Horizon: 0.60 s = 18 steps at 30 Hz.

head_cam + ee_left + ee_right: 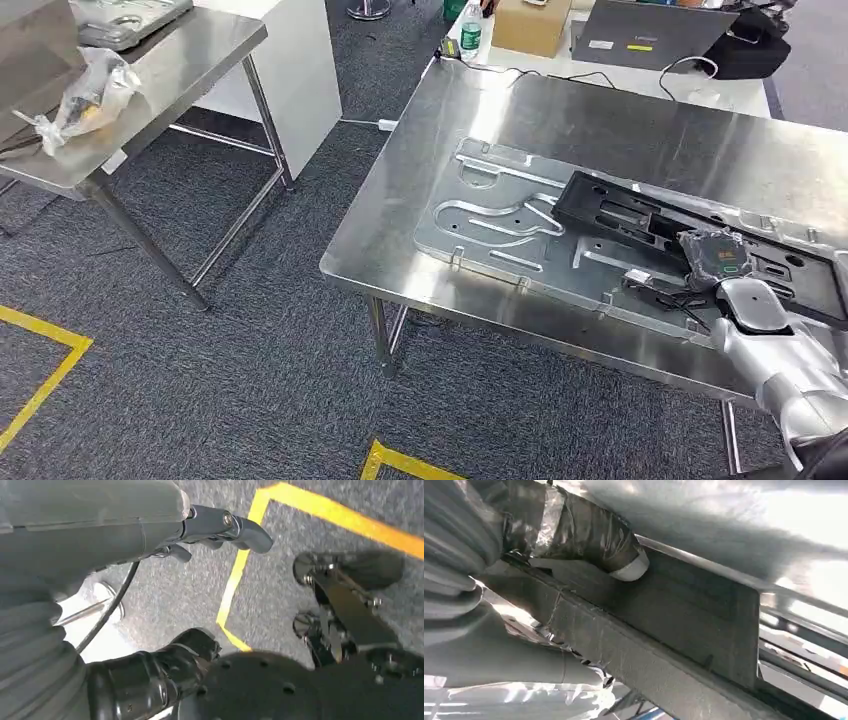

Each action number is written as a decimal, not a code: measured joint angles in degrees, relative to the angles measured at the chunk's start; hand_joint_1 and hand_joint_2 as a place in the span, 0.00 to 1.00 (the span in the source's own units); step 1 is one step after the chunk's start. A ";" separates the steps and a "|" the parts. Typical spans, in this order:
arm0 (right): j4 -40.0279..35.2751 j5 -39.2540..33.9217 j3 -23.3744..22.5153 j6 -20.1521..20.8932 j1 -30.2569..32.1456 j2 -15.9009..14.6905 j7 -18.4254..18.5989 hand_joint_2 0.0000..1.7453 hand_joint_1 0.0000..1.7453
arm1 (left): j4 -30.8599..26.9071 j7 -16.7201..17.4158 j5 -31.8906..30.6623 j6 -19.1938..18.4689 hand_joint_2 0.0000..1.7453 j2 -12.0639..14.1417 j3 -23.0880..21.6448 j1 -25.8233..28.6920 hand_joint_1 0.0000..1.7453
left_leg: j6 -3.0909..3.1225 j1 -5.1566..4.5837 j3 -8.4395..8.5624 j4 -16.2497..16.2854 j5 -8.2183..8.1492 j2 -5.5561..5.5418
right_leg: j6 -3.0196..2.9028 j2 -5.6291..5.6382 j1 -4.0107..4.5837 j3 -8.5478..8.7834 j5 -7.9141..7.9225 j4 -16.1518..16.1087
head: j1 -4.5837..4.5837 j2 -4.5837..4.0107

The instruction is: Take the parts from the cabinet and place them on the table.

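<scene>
While right hand (712, 262) grips black part (640, 215) (thumb seen from wrist), left hand (150, 525) spread, empty.

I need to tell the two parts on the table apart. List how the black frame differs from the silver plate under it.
The black frame is dark and matte; the silver plate is shiny bare metal. The black frame lies on top, at an angle; the silver plate lies flat on the table. The right hand holds the black frame, with its thumb pressed on it; the silver plate is not held. Both are flat parts with cut-outs.
</scene>
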 joint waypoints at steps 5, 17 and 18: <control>0.20 0.00 0.02 0.09 -0.29 0.09 0.00 1.00 1.00 | 0.00 0.00 0.00 0.07 1.00 0.11 -0.11 0.01 0.00 | -0.47 0.07 0.15 -0.27 0.17 0.00 | -0.27 -0.03 0.27 0.05 0.00 0.04 | 0.00 0.00; 4.00 2.05 0.79 -0.33 -5.15 1.75 0.28 0.00 0.00 | 0.00 0.87 0.15 -0.04 0.00 0.11 -0.50 -0.02 0.00 | -0.85 0.03 0.16 -0.28 0.17 0.03 | -0.31 0.05 0.21 0.09 0.04 0.01 | 0.00 0.00; 4.20 1.95 0.79 -0.48 -5.47 1.90 -0.02 0.00 0.00 | 0.00 1.03 0.41 -0.04 0.00 0.11 -0.50 -0.02 0.00 | -0.84 0.03 0.16 -0.27 0.17 0.03 | -0.31 0.05 0.21 0.09 0.05 0.01 | 0.00 0.00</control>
